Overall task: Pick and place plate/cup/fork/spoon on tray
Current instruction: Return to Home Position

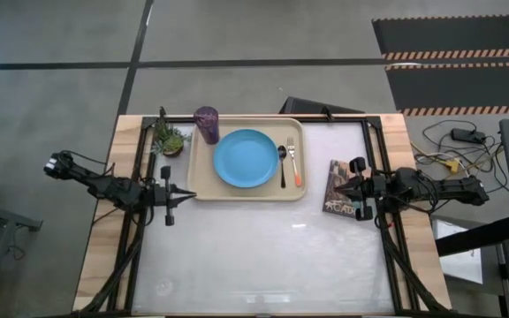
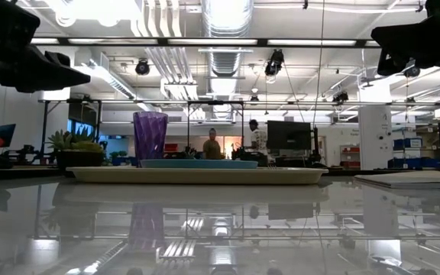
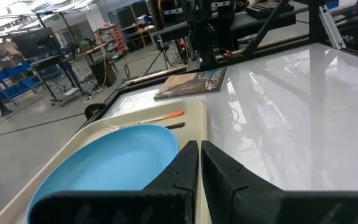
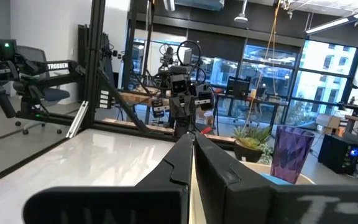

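A glossy white bench fills the centre of the high view, with grey floor and hazard-striped matting above it. In the upper middle of that frame sits the beige tray, and everything the task names already appears to be on it: the sky-blue plate in the middle, the purple cup at its upper-left corner, the dark spoon and the orange-handled fork side by side right of the plate.

The left end effector sits at the frame's left, just beside the tray's lower-left corner, fingers together and holding nothing. The right end effector sits at the right over a dark-covered book, fingers likewise closed and empty.

The job looks finished, so the risks lie in retreat. The left fingers point close along the tray's rim; a careless sweep could nudge the tray and slide the cutlery or topple the upright cup. A small potted plant stands just left of the cup and could also be clipped. The right arm could drag the book.
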